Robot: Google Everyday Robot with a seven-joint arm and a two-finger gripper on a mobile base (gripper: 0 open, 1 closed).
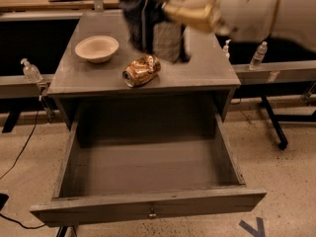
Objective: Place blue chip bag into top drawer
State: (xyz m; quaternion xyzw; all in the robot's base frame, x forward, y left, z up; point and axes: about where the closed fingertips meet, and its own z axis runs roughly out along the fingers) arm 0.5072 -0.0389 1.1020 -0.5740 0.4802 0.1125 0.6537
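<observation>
The robot's gripper [155, 28] hung above the rear middle of the grey wooden cabinet's flat surface [207, 70], at the end of a cream-white arm with a gold-coloured section [247, 9] that reached in from the upper right. Whether the gripper was open or closed could not be told, nor whether it had hold of anything. The small dark-blue foil chip bag could not be made out for certain from the dark, blurred shape at the gripper, so its place could not be given with certainty. Just below the gripper and slightly to its left, a crushed gold-brown metal can [141, 70] lay on its side on the surface, near the front edge. Further to the gripper's left, a shallow cream-coloured round bowl [97, 48] stood upright on the same surface, apart from the can. Well below the gripper and nearer the camera, the wide, shallow grey wooden top drawer [148, 204] was pulled far out of the cabinet, its inside open to view, with a small metal knob [152, 213] at the centre of its front panel. To the gripper's right, beyond the cabinet, a clear plastic bottle [258, 56] stood on a grey rail. Far to the gripper's left stood a small clear pump bottle [31, 71].
</observation>
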